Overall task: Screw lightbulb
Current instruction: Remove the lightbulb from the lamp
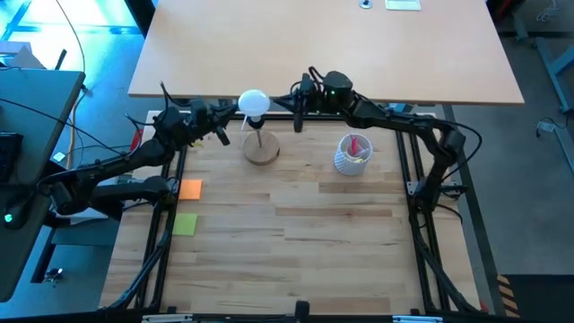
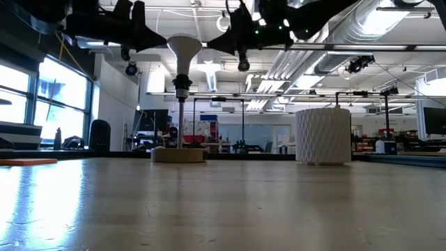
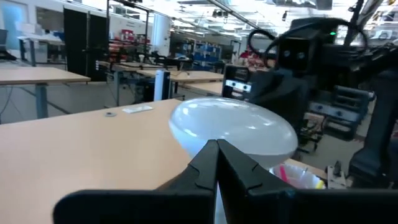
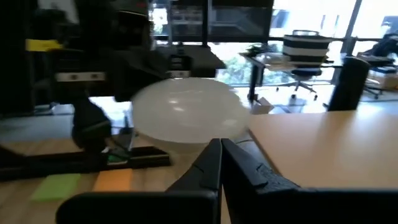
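Note:
The white lightbulb (image 1: 254, 101) stands globe up, its neck (image 2: 182, 82) in the black top of a thin post (image 2: 181, 118). The post rises from a round wooden base (image 1: 262, 151). My left gripper (image 1: 221, 135) is shut and empty, just to the table's left of the bulb at bulb height. My right gripper (image 1: 299, 119) is shut and empty, just to the bulb's right. In the low view, the left gripper (image 2: 127, 54) and the right gripper (image 2: 242, 65) hang on either side of the globe (image 2: 182, 47), apart from it. The globe looms large in the left wrist view (image 3: 233, 127) and the right wrist view (image 4: 189, 112).
A white perforated cup (image 1: 352, 152) with pink items stands to the right of the base. An orange pad (image 1: 190, 188) and a green pad (image 1: 185, 224) lie at the table's left. A tan tabletop (image 1: 359, 54) lies beyond the far edge.

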Controlling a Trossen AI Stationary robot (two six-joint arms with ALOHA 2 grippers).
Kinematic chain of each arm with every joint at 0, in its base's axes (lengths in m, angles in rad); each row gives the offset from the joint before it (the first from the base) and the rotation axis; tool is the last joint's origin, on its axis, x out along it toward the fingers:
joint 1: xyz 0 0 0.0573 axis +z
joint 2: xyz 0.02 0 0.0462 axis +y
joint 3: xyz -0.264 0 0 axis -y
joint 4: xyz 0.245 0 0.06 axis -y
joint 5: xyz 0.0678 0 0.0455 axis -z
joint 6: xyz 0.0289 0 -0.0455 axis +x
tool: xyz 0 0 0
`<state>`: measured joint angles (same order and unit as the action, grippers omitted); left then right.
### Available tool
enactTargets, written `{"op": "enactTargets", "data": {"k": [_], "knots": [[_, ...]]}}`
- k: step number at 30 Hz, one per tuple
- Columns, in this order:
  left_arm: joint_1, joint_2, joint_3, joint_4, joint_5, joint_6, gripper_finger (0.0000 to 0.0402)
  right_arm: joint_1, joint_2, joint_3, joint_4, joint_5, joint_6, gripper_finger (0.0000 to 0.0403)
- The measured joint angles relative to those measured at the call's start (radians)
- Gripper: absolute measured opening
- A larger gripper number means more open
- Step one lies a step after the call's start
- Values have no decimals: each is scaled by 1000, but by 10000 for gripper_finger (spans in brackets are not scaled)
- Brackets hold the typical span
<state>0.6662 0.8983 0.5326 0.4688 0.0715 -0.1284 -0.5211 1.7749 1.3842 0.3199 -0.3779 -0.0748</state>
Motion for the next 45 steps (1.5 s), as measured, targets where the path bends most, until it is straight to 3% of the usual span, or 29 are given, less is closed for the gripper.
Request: {"op": "enactTargets", "data": {"k": [8,16,21,24,26,29,31,34,38,41,45], "knots": [[-31,0,0,0,-2,-3,0,39,17,0,13,-22,-2,0],[-114,-1,0,1,4,-62,0,22,66,-2,156,169,82,0],[-156,-26,0,-21,-47,-59,0,10,47,-2,139,205,45,0],[-156,-61,0,-94,-174,-34,0,10,-5,-2,88,161,26,0],[-142,-78,0,-135,-252,-18,0,12,-31,0,58,74,32,0],[-100,-76,0,-110,-291,5,0,22,-33,0,41,-27,60,0],[-67,-56,0,-61,-250,7,0,30,-18,0,42,-31,69,0],[-29,-15,0,12,-111,-10,0,32,11,0,65,-10,72,0],[-27,23,0,59,22,-99,0,31,40,0,99,110,79,0],[-58,25,0,52,77,-141,0,24,59,0,137,191,94,0],[-98,0,0,53,74,-143,0,17,80,-2,239,271,132,0]]}}
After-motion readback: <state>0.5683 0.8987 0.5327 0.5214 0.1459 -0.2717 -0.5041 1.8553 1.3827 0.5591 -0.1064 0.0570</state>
